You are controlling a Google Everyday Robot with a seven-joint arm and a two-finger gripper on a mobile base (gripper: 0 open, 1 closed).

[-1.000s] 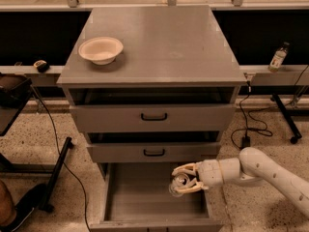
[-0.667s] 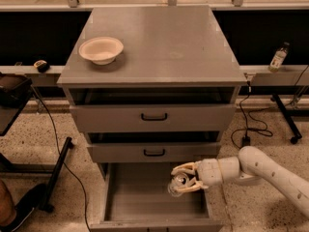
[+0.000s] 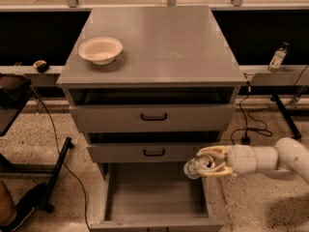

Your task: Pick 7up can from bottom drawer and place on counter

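The bottom drawer (image 3: 153, 198) of the grey cabinet stands pulled out, and its plain grey tray shows nothing inside. My gripper (image 3: 205, 162) reaches in from the right on a white arm, at the drawer's right rim and just below the middle drawer's front. Its cream fingers (image 3: 215, 152) are closed around the 7up can (image 3: 193, 168), a small silvery can held roughly upright with its top facing up. The can hangs above the drawer's right edge, touching nothing. The counter (image 3: 164, 37) is the broad grey top, well above the gripper.
A white bowl (image 3: 100, 49) sits on the counter's left side. The two upper drawers (image 3: 153, 116) with black handles stick out slightly. A small bottle (image 3: 277, 57) stands on the ledge at right. Cables (image 3: 248, 124) trail on the floor at right; a black stand leg (image 3: 55, 170) is at left.
My gripper has lifted the can up and a little to the right, out of the drawer's tray to the level of its right rim.
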